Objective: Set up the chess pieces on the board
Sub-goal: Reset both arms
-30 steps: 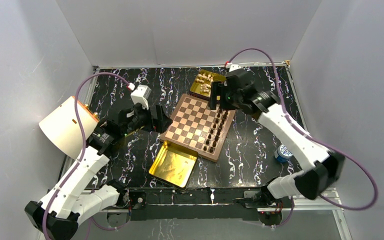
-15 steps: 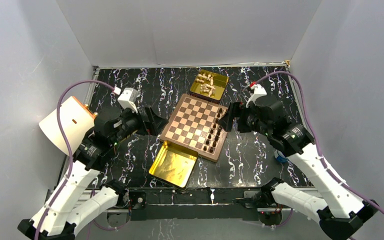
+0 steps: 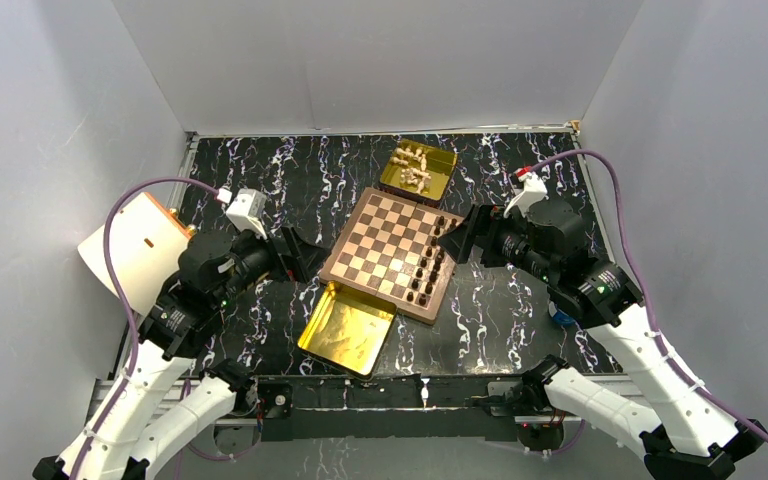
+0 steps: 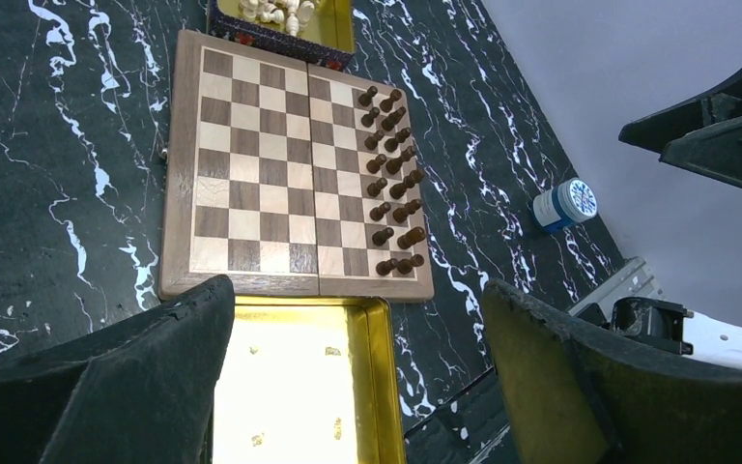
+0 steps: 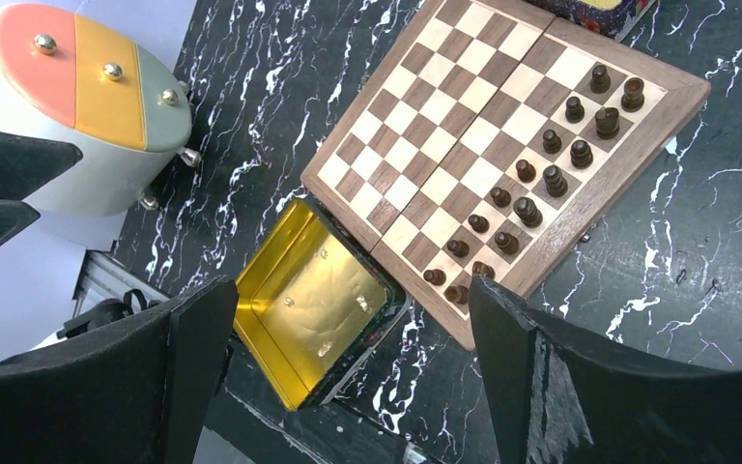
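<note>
Chessmen of dark brown wood [image 3: 430, 263] stand in two rows along right edge of square checked wooden board [image 3: 375, 236]; left gripper [image 3: 308, 258] and right gripper [image 3: 460, 237] are released, empty.

Even light, glaring gold tray [image 4: 290, 387]

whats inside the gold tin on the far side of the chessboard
A loose heap of pale cream chess pieces lies in the shiny gold rectangular tin beyond the square wooden chessboard. They overlap, so whatever lies beneath is hidden.
</note>
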Controlling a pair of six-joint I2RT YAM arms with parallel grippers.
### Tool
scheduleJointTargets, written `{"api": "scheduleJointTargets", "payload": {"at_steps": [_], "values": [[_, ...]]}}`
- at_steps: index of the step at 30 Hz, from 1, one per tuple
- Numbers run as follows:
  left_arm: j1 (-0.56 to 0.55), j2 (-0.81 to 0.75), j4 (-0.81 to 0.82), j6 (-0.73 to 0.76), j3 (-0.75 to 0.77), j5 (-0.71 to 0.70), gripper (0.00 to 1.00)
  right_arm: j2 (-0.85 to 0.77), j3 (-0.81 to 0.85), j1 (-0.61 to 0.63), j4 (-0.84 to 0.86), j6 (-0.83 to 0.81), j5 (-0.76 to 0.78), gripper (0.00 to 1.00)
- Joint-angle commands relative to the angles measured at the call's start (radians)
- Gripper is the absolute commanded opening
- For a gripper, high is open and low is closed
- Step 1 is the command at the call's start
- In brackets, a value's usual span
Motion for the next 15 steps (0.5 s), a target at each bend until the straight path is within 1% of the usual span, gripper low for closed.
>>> {"api": "scheduleJointTargets", "payload": {"at_steps": [1, 9, 15], "values": [[0.004, -0.012, 0.042, 0.006, 0.045, -0.009, 0.96, -0.009, 0.005, -0.006, 0.062, 0.014, 0.014, 0.99], [0.004, -0.020, 0.084, -0.015, 0.049, 0.002, 0.96, 0.000, -0.002, -0.005, 0.053, 0.019, 0.013, 0.99], [0.004, -0.028, 0.101, -0.025, 0.051, -0.021, 0.96, 0.003, 0.000, -0.006, 0.053, 0.018, 0.009, 0.99]]}}
